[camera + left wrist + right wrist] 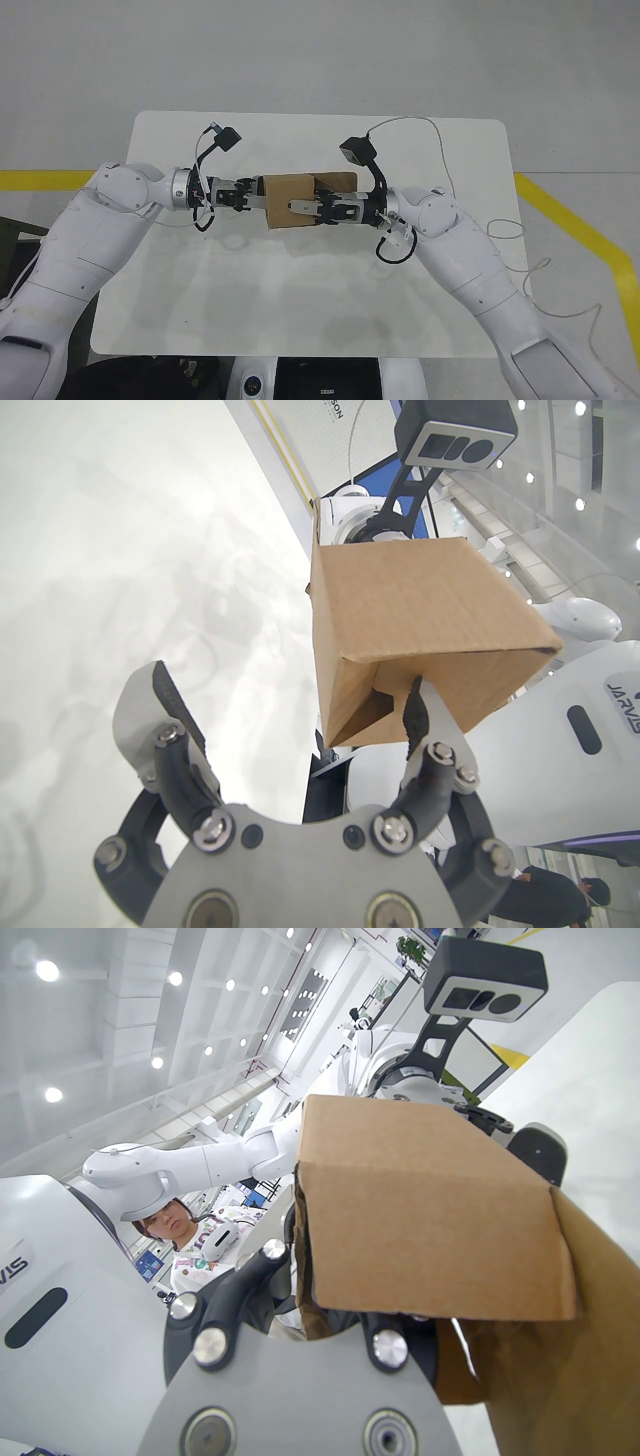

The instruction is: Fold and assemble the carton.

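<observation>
carton point(290, 188) is up in the air over mid surface point(300, 300), between the two arms.

Risks as I read it:
- right end effector point(305, 208) looks like the only real hold. It's clamped on one wall at the carton's far end, with one finger lying along the outside in the top view. A single-wall grip on corrugated means any push from the other side can pivot or slip the box, and then it drops onto the surface.
- left end effector point(287, 677) has its jaws wide apart. One fingertip point(417, 695) sits at the edge of the near-end flap and the other is well clear of the box. If it drives in off-centre it creases or buckles the flap instead of tucking it, or skews the tube.
- the flap could spring back out once the pressure comes off.

Carton look: plain brown corrugated, already squared into a box shape. At the near end the flaps are partly folded in, with a dark gap showing, so it isn't closed. At the right arm's end a loose flap point(575, 1328) hangs open, and the corner edge there looks rough, maybe slightly torn. The walls look thin and will probably dent under a point load.
</observation>
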Robot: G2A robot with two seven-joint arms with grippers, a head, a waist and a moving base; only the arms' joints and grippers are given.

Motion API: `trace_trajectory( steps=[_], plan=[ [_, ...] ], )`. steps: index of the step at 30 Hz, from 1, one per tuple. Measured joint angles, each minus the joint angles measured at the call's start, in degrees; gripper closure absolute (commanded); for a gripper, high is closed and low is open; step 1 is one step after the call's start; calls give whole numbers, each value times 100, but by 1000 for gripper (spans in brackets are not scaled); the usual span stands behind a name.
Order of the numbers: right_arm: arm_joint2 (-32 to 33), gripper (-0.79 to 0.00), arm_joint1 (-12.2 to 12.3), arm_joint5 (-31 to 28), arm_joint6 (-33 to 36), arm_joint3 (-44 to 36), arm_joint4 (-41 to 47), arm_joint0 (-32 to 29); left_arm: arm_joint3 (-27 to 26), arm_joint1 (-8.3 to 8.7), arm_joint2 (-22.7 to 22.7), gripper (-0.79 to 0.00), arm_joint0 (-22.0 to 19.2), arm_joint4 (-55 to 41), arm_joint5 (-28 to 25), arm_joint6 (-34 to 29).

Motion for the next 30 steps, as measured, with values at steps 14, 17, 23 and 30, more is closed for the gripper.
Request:
trace_trajectory(
  steps=[14, 17, 23, 30],
  plan=[
    [18, 0, -23, -22, 19, 27, 47, -25, 16, -19, 91, -785, -22, -53, -15, 16],
    [22, 0, -28, -19, 25, 30, 56, -31, 6, -27, 118, -785, -23, -69, -20, 20],
    [31, 0, -36, -25, 28, 48, 62, -45, 21, -37, 154, -785, -43, -95, -16, 16],
    [82, 0, -10, 203, 111, 211, -102, -55, 102, 7, 82, -785, -43, -19, -33, 33]
  ],
)
